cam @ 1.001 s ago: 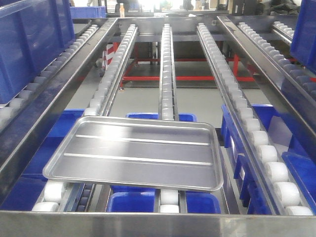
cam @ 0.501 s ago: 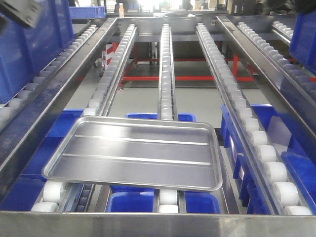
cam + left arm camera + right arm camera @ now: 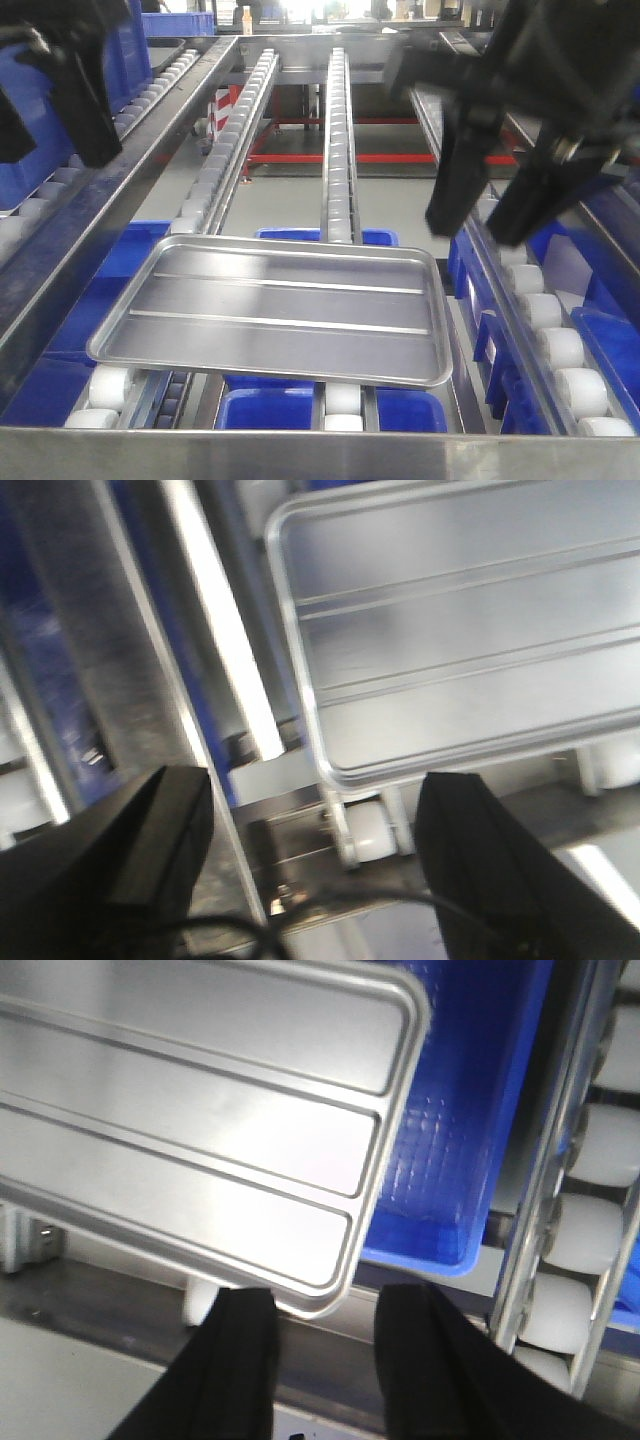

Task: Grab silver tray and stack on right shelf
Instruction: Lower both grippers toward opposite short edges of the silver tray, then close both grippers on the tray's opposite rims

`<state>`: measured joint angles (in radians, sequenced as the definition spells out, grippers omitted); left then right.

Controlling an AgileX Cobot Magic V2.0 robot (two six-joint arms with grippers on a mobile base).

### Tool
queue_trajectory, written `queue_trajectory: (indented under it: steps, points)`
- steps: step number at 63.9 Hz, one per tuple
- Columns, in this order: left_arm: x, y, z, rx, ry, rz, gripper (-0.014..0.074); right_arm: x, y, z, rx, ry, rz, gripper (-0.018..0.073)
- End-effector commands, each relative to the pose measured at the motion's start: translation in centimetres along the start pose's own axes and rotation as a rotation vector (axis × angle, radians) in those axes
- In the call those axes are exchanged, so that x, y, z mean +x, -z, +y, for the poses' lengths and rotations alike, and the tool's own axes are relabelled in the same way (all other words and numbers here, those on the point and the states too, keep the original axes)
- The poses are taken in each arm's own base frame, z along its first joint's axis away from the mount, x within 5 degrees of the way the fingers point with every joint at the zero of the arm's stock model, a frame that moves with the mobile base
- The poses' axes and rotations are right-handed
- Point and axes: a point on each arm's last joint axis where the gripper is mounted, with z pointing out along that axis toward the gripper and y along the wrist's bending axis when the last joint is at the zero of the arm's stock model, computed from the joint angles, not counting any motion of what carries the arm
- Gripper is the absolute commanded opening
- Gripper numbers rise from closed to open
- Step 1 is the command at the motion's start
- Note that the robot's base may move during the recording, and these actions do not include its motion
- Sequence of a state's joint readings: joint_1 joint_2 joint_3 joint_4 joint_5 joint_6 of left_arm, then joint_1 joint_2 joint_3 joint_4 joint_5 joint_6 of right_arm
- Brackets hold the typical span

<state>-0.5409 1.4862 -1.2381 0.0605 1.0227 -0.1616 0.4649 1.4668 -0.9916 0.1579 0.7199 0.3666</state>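
Where the silver tray (image 3: 270,310) lay: flat across the roller rails (image 3: 338,150).
Left gripper (image 3: 315,800): over tray's left edge, jaws wide, empty.
Right gripper (image 3: 478,228): above tray's right corner, jaws wide, empty.

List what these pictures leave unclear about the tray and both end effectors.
- Front view: left end effector and right end effector smeared by motion blur, detail lost.
- Left wrist view: tray has its right side cut off by the frame edge.
- Right wrist view: tray's left side cut off likewise.
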Motion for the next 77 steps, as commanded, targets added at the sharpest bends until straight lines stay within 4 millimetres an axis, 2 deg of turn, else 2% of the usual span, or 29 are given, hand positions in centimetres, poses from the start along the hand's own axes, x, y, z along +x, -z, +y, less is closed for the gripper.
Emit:
queue_trajectory:
  steps: [1, 12, 22, 35, 44, 57, 77]
  points:
    - [-1.5, 0.9, -1.0, -0.037, 0.024, -0.04, 0.0337, -1.2, 0.6, 0.7, -0.033, -0.003, -0.081, 0.0362]
    - [-2.2, -1.7, -2.1, -0.028, 0.082, -0.013, 0.0337, -1.6, -0.2, 0.5, -0.012, -0.023, -0.099, 0.0362]
    - [-2.7, -3.1, -2.4, -0.021, 0.093, -0.028, 0.0337, -1.9, -0.3, -0.1, 0.047, -0.028, -0.128, 0.0362]
    - [-3.1, -4.8, -2.5, -0.02, 0.091, -0.031, 0.0337, -2.3, -0.2, 0.1, 0.03, -0.05, -0.173, 0.0362]
    - [-3.1, -6.2, -2.6, -0.029, 0.101, -0.01, 0.0337, -2.4, -1.0, 0.0, 0.035, -0.061, -0.162, 0.0362]
    - [-2.6, -7.3, -2.3, -0.046, 0.132, -0.026, 0.0337, -2.4, -2.8, -0.2, 0.056, -0.078, -0.124, 0.0362]
    - [-2.3, -8.9, -2.2, -0.06, 0.149, 0.002, 0.0337, -2.6, -3.9, -0.1, 0.04, -0.088, -0.133, 0.0362]
